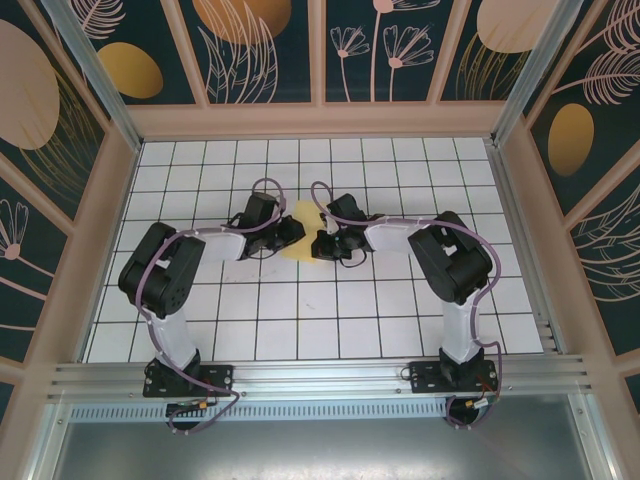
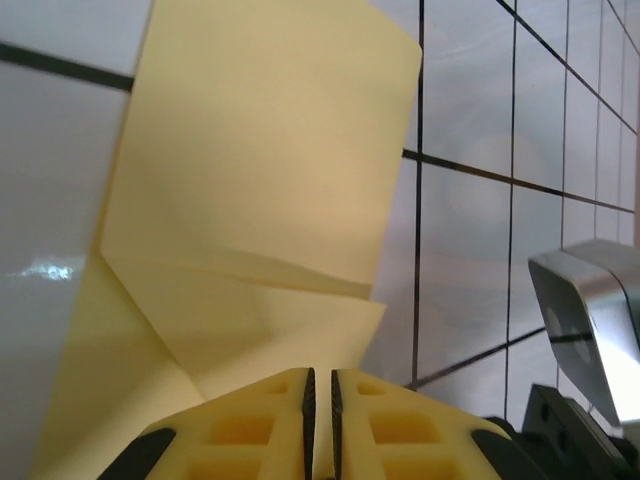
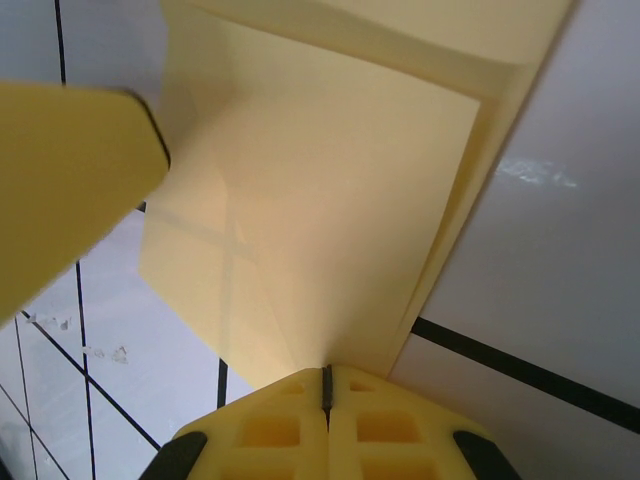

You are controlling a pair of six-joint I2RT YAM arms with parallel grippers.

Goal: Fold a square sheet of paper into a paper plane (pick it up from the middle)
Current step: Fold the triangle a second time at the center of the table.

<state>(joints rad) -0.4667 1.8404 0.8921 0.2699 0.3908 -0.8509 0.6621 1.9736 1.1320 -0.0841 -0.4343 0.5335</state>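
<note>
Top cam: both arms reach in twd the middle of the white grid table [image 1: 300,320]. The yellow sheet [image 1: 303,218] sits btwn the two pincers, a bit behind centre. Left gripper [image 1: 291,233] is at its left edge, right gripper [image 1: 326,243] at its right edge. Part of the paper is hidden by the black wrists, so I can't read the grip from up here.

Left wrist cam: sheet [image 2: 270,170] is already partly folded, w/ layers overlapping and a slanted crease across the lower part. It lies over the tiles [image 2: 470,120]. Left gripper [image 2: 321,395] has its yellow fingers [image 2: 250,430] nearly together w/ a thin slit. Paper runs down to that slit, but tbh I can't tell if it's pinched or free.

Right wrist cam: right gripper [image 3: 325,385] is fully closed, seam tight, w/ the folded sheet [image 3: 340,200] running straight into it, so it's clamped on the paper. The folded edge lies along the right side. There's a blurry yellow block [image 3: 60,180] up close on the left.
</note>
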